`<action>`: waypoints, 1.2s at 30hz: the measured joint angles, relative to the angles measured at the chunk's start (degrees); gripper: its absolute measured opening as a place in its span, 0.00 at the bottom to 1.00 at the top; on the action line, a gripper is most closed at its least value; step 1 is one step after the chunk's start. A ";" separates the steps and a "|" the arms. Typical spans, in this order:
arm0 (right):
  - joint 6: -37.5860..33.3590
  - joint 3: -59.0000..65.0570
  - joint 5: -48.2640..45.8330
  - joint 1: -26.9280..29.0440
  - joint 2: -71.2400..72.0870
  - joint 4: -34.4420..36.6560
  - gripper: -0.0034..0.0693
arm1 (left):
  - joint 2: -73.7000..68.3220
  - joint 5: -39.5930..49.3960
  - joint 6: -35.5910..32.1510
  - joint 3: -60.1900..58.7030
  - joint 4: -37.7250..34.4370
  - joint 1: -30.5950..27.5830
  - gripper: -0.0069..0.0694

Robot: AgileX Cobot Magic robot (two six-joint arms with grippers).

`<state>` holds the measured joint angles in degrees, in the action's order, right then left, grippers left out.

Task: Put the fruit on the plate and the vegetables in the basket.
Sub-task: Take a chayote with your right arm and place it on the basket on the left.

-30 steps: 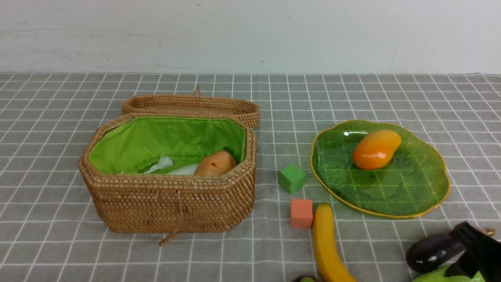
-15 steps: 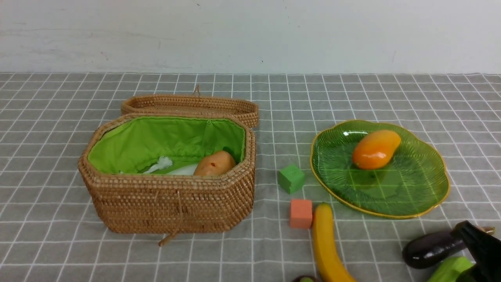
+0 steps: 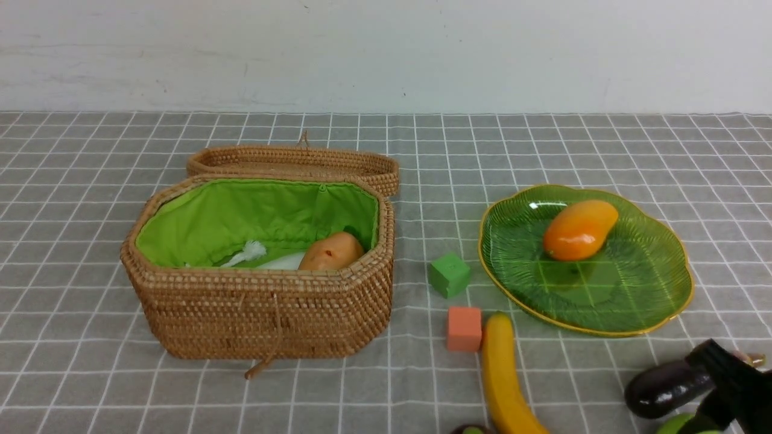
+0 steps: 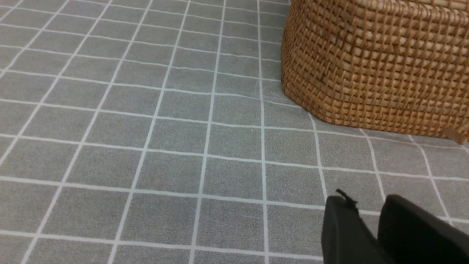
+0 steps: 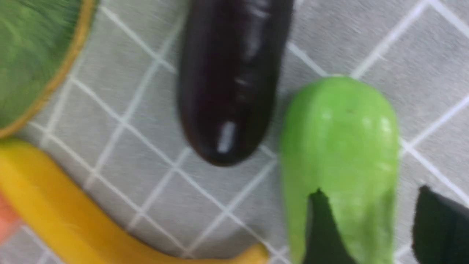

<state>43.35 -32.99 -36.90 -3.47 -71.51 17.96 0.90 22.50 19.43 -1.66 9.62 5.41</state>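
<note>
Evidently the gourd (image 5: 340,128) beside the eggplant (image 5: 231,80) was shifted, not lifted; the right gripper (image 5: 372,189) is open with one finger over it and the other beside it, so regrasping is needed.

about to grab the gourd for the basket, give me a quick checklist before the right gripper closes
1. Jaws of the right gripper open: ok.
2. The green gourd centred between the fingers: not ok, one finger seems to sit over its middle.
3. The eggplant outside the fingers: ok, it lies beside the gourd.
4. The basket open with room: ok, only the potato and radish show inside.
5. The left gripper out of the carry path: cannot tell, it sits low near the basket wall.
</note>
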 joint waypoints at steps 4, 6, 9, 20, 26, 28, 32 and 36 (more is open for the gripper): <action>-0.97 -1.24 1.35 0.00 0.00 -0.51 0.78 | 0.00 0.00 0.00 0.00 0.00 0.00 0.30; -1.59 -1.31 1.41 0.00 0.00 -0.68 0.83 | 0.00 0.00 0.00 0.00 0.00 0.00 0.30; -4.54 -1.41 1.55 0.00 0.00 -0.89 0.88 | 0.00 0.00 0.00 0.00 0.00 0.00 0.31; -9.81 2.99 7.30 0.00 -5.42 -0.61 0.78 | 0.00 0.00 0.00 0.00 0.00 0.00 0.32; -11.01 4.23 8.13 0.00 -9.44 0.02 0.69 | 0.00 0.00 0.00 0.00 0.00 0.00 0.33; -13.28 4.23 8.27 0.00 -9.45 0.35 0.67 | 0.00 0.00 0.00 0.00 0.00 0.00 0.33; -18.14 4.52 7.77 0.00 -7.35 0.90 0.67 | 0.00 0.00 0.00 0.00 0.00 0.00 0.33; -24.72 3.59 4.64 0.00 -0.11 3.94 0.67 | 0.00 0.00 0.00 0.00 0.00 0.00 0.33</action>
<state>18.63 -29.40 -32.26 -3.47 -71.62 21.90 0.90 22.50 19.43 -1.66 9.62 5.41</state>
